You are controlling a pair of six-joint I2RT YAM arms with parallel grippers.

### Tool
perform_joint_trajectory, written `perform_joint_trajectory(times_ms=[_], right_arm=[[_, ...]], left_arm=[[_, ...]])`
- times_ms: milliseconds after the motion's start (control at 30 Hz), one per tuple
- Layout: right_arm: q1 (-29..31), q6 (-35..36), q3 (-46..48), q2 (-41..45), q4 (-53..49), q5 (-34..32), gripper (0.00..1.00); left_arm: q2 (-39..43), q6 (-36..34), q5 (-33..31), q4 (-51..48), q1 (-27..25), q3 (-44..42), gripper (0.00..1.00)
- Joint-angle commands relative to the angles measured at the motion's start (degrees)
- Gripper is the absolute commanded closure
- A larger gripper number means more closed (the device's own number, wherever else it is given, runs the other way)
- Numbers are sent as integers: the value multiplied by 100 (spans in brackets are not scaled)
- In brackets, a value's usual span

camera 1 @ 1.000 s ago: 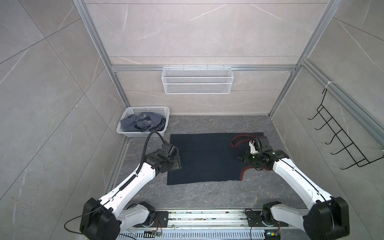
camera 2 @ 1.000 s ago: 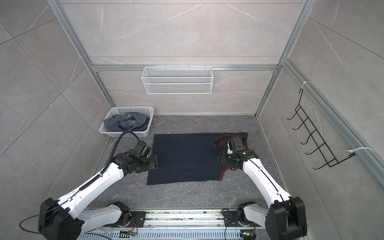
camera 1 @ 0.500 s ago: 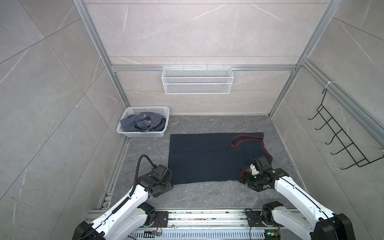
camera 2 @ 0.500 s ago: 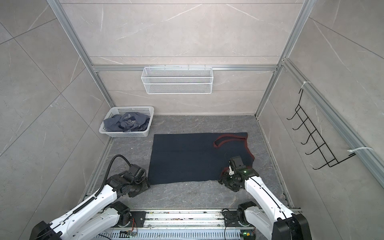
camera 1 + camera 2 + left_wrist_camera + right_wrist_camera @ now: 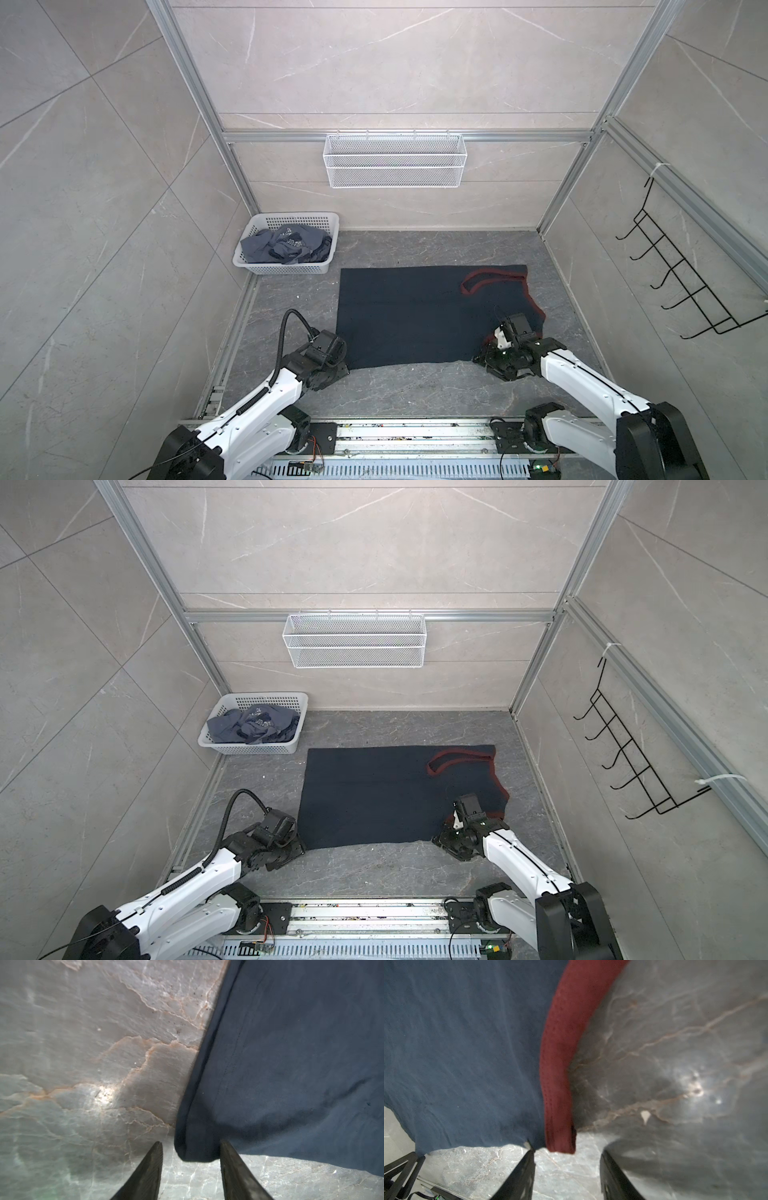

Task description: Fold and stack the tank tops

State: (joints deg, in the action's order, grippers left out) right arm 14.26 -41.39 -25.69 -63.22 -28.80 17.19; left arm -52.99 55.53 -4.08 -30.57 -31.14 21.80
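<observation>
In both top views, the navy tank top was seen spread flat across the middle of the grey marbled tabletop, its red trim turned toward the right edge. The blue-grey tank top was seen crumpled inside the white perforated basket in the far left corner. The left gripper was lowered at the garment's near left corner, and the right gripper at its near right corner; their jaws could not be made out from above. In the left wrist view, the left gripper was shown spread, with the navy hem corner lying between its fingers, not pinched. In the right wrist view, the right gripper was likewise shown parted, with the end of the red trim lying between the tips, gaps visible on both sides.
</observation>
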Motion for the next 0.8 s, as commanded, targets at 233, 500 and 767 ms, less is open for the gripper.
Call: perform_joint_trajectory(times_ms=[233,500,767], right_arm=[[111,-61,-76,-347,188,-314,71],[167,-3,-237,-486,180,-453,86],[215,35,-358,-437,53,-593,94]], left_arm=[[-83,43,-238,269,-7,-65,65],[-248,-50,-329,418,-12,-20,74],[-352,-157,-471,429,-8,151,91]])
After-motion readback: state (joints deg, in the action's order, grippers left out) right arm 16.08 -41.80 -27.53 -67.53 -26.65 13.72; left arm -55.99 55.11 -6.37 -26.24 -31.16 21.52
